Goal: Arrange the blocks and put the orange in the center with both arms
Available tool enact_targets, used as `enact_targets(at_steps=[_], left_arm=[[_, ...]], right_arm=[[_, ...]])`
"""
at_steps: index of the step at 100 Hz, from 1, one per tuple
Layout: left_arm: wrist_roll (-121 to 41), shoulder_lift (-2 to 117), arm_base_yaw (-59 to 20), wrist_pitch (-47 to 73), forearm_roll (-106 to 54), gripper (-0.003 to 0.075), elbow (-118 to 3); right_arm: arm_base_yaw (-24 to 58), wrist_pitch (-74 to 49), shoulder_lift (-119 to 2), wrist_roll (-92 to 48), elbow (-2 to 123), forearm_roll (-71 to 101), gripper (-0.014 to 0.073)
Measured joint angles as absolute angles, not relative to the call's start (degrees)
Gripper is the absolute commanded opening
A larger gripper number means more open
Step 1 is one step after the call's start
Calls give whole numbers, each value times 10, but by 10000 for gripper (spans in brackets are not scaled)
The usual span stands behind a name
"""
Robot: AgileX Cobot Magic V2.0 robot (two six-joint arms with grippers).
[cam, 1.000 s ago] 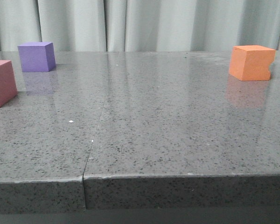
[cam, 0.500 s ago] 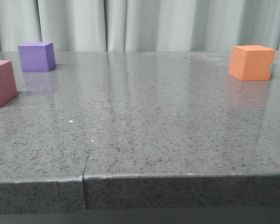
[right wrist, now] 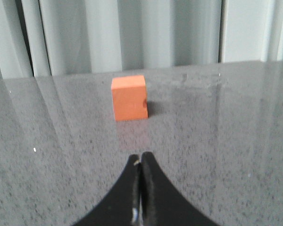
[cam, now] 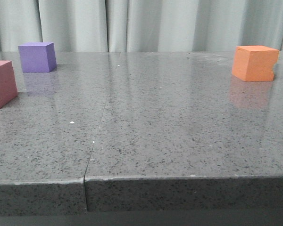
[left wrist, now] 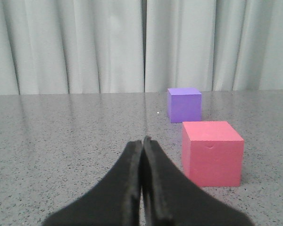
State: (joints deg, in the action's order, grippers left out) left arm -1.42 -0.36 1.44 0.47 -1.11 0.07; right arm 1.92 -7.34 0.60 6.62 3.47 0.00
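Observation:
In the front view the purple cube (cam: 36, 57) stands at the far left. The pink cube (cam: 2, 84) stands nearer at the left edge. The orange cube (cam: 253, 62), with a notch in its right edge, stands at the far right. No gripper shows in that view. In the left wrist view my left gripper (left wrist: 142, 140) is shut and empty, with the pink cube (left wrist: 211, 152) just beside it and the purple cube (left wrist: 184, 104) farther off. In the right wrist view my right gripper (right wrist: 141, 156) is shut and empty, with the orange cube (right wrist: 129, 97) ahead of it.
The grey speckled stone table (cam: 170, 122) has a seam (cam: 95, 136) running from the front edge toward the back. Its front edge is near the camera. Pale curtains (cam: 146, 23) hang behind the table.

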Motion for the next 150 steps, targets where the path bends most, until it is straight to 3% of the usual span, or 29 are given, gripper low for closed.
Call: enact_targets(at_steps=[40,113,122,132,150], left_arm=[[-14,-4,14,5,-11,-20,1],[-14,-4,14,5,-11,-20,1],[-14,-4,14,5,-11,-20,1],[-14,-4,14,5,-11,-20,1],[-14,-4,14,5,-11,-20,1]], right_arm=[[19,-169,-79,66,188,0,-67],[19,-303,-467,66,492,0,-53],[19,-328,-514,66,529,0,9],[19,-341,-559,66,561,0,137],[19,-351,-625,66,609,0,526]])
